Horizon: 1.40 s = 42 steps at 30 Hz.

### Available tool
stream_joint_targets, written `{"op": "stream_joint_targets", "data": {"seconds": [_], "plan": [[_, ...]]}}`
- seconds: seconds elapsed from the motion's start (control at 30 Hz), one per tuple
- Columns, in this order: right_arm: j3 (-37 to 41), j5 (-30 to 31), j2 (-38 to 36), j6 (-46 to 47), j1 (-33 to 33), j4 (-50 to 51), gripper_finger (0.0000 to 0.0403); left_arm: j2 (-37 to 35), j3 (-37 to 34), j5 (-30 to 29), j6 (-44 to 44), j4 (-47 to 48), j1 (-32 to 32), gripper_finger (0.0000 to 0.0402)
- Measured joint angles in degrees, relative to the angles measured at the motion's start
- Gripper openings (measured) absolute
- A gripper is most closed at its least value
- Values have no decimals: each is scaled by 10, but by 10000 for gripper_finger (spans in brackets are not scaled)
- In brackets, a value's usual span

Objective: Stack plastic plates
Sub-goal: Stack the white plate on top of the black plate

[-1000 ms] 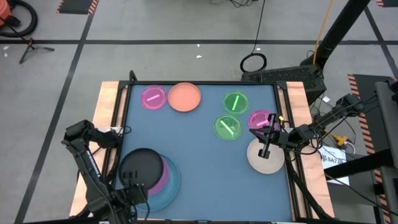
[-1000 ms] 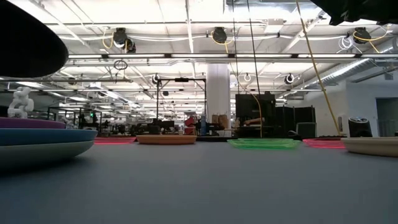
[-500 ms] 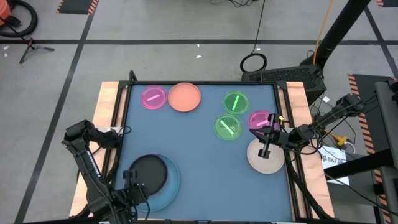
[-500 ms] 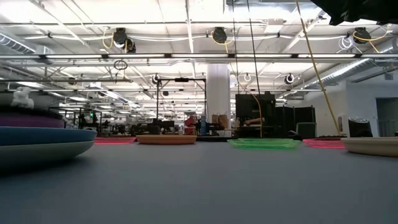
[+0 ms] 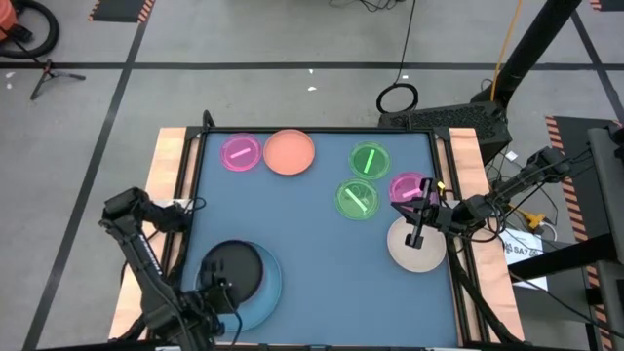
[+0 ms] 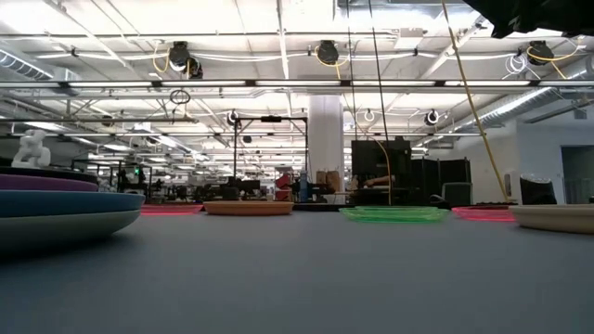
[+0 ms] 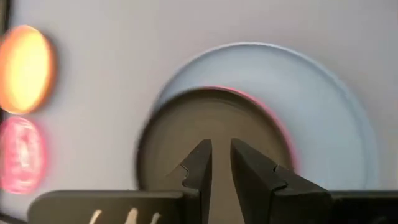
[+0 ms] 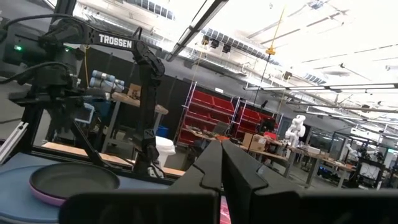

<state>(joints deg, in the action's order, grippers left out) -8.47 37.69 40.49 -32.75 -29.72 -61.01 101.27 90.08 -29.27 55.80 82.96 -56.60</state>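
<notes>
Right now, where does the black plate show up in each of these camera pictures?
High view: the black plate lies near the front left corner, atop the light-blue plate.
Low view: a thin dark edge at far left, topping the stack.
Left wrist view: centre of the picture, beyond the left gripper.
Right wrist view: lower left, far off.
Shared landmark: the light-blue plate beneath it.

Blue-topped bench (image 5: 312,244) w/ bare wood strips along both sides. Grey floor (image 5: 244,39) around it, black tape lines, hazard-striped mat (image 5: 122,8) at far left, coiled black cable (image 5: 398,98) behind bench.
</notes>
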Motion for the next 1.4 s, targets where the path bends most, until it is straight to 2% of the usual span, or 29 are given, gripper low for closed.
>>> {"op": "stream_joint_targets", "data": {"seconds": [0.13, 0.3, 0.5, 0.7, 0.9, 1.03, 1.13, 1.3, 1.4], "plan": [[0, 4, 0, 5, 0, -1, 0, 0, 0, -18, -64, 19, 21, 67], [-13, 46, 0, 19, 0, 15, 0, -5, -9, -114, -96, 50, 33, 67], [-43, 44, 0, 53, 0, 75, 0, -57, -96, -162, -90, 26, 34, 67], [-88, 43, 2, 112, 0, 163, 0, -126, -201, -174, -117, -80, 57, 67], [-148, 42, 35, 190, 0, 273, 0, -189, -287, -179, -287, -297, 111, 67], [-198, 39, 81, 250, 0, 323, 0, -229, -343, -172, -407, -407, 144, 67], [-247, -16, 132, 307, -1, 382, 0, -262, -387, -155, -474, -489, 164, 67], [-347, -33, 237, 428, -7, 507, 0, -317, -452, -24, -581, -626, 213, 67], [-425, -35, 289, 531, -8, 631, 0, -348, -476, 52, -626, -643, 259, 67]]}}
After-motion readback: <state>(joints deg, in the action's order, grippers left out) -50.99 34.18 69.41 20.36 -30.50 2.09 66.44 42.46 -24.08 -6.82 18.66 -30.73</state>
